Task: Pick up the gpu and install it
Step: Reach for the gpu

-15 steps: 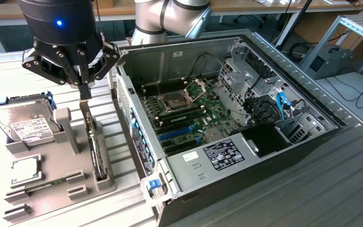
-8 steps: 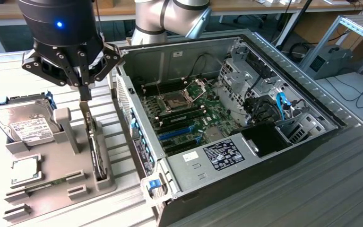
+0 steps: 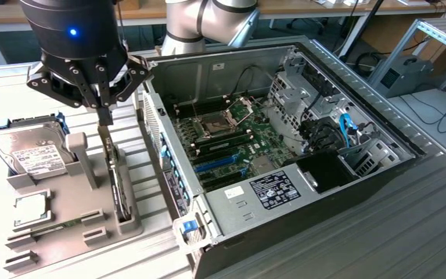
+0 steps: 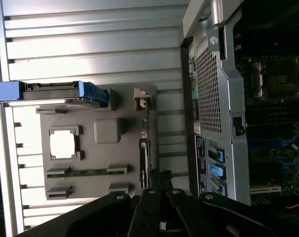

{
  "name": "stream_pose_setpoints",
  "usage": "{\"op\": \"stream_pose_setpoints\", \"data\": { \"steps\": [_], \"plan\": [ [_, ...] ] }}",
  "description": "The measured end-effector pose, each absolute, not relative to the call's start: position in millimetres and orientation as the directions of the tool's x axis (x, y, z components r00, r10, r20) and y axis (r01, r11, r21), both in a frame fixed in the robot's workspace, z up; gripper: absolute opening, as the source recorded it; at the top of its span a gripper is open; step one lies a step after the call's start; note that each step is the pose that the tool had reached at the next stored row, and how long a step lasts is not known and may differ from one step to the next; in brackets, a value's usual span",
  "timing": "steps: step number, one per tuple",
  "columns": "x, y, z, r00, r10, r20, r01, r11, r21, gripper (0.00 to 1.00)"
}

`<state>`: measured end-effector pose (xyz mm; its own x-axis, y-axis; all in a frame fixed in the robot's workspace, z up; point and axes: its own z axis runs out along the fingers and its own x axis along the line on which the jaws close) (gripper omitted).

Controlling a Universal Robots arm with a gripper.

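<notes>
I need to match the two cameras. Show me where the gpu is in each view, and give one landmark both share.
Exterior view: the gpu stands on edge in the grey holder, on its side nearest the computer case, under the tool.
Wrist view: the gpu is the thin dark strip in the holder's slot nearest the case.
Shared landmark: the hard drive in its blue frame.

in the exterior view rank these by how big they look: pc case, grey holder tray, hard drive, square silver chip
1. pc case, by far the largest
2. grey holder tray
3. hard drive
4. square silver chip, clearly the smallest
</notes>
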<state>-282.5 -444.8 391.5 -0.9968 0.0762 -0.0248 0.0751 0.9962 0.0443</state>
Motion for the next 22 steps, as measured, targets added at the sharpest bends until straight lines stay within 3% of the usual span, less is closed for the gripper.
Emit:
{"op": "stream_pose_setpoints", "data": {
  "steps": [22],
  "plan": [
    [-283.1,-453.5,390.9,-0.997,0.076,-0.025,0.075,0.996,0.044,0.11]
  ]
}}
